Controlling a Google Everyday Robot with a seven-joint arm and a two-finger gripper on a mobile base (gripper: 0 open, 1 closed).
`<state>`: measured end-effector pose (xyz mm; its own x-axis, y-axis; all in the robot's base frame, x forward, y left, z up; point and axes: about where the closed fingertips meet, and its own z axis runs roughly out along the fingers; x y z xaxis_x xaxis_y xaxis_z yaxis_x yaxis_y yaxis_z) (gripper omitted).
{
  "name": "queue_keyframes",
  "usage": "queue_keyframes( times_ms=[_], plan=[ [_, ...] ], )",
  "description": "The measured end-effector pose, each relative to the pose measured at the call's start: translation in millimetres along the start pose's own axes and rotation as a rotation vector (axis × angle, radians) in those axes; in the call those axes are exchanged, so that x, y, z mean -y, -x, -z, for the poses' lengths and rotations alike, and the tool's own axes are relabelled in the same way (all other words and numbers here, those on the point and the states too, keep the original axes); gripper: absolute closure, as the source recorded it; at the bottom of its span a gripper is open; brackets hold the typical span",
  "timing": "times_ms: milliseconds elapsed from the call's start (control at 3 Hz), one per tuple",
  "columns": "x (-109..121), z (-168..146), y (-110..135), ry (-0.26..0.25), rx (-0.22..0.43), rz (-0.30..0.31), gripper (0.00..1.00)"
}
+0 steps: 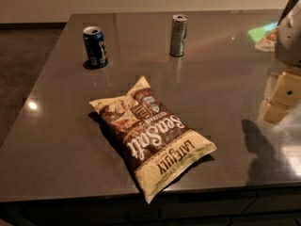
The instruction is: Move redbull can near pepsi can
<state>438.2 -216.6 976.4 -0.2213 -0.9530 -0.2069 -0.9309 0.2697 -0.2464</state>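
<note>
Camera view shows the redbull can standing upright toward the far side of a glossy dark grey table, a little right of the middle. It is slim and silver-grey with faint bluish bands and a silver top; no writing on it can be read. Well apart to its left, slightly nearer the camera, stands the pepsi can, shorter, wider and dark blue, with white and red marks and an opened silver top. Its lettering is too small to make out.

Nearer the camera, between the two cans and the front edge, a bag of chips lies flat and slantwise, one corner hanging just over the table's edge. The bag is brown and cream; large white script reads "Sea Salt", and dark capitals on the cream band near the lower end read "LATE JULY".

The gripper is at the right edge of the frame, cream-coloured, high above the table and well apart from both cans, touching neither. Whether it is released or clenched cannot be told. Its shadow falls on the tabletop below it. Behind the arm, a pale packet lies at the table's far right; its print is unreadable.
</note>
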Motion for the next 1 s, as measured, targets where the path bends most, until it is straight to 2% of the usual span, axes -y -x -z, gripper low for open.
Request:
queue_keyframes(
  times_ms=[333, 667, 1000],
  plan=[
    [2.7, 1.4, 1.6, -0.010, -0.007, -0.006, 0.00],
    [31.5, -1.6, 10.1, -0.055, -0.010, -0.056, 0.00],
    [72.2, -7.5, 19.2, -0.118, 0.002, -0.161, 0.00]
  ],
)
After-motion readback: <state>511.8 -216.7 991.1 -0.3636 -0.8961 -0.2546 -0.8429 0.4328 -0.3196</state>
